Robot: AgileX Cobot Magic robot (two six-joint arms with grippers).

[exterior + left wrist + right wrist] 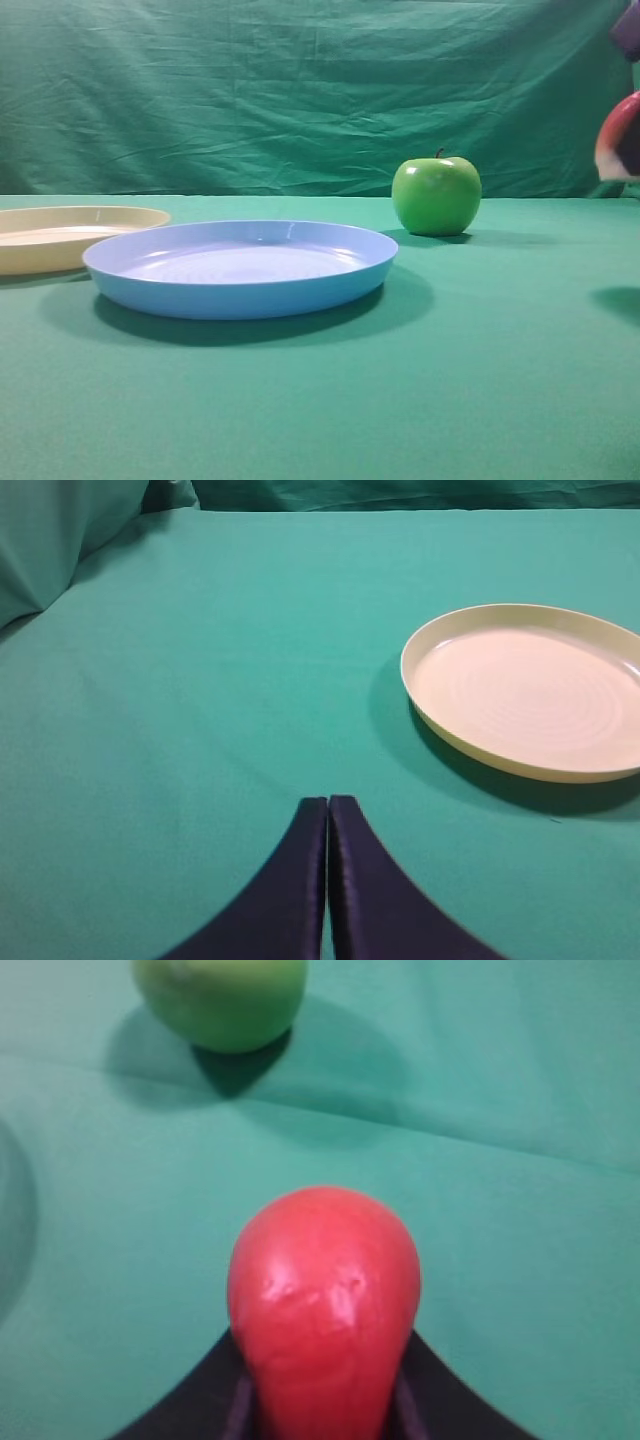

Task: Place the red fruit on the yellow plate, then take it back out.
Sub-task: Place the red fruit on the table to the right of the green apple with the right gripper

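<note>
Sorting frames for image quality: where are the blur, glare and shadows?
Right wrist view: green apple soft, red fruit shows glare patches. Exterior high view: blue plate casts a broad shadow, sharp. Left wrist view: yellow plate crisp, shadow beneath.

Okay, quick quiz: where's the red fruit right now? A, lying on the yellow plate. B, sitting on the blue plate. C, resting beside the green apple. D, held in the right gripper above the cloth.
D: the red fruit sits clamped in the right gripper, off the cloth, and the yellow plate is empty.
</note>
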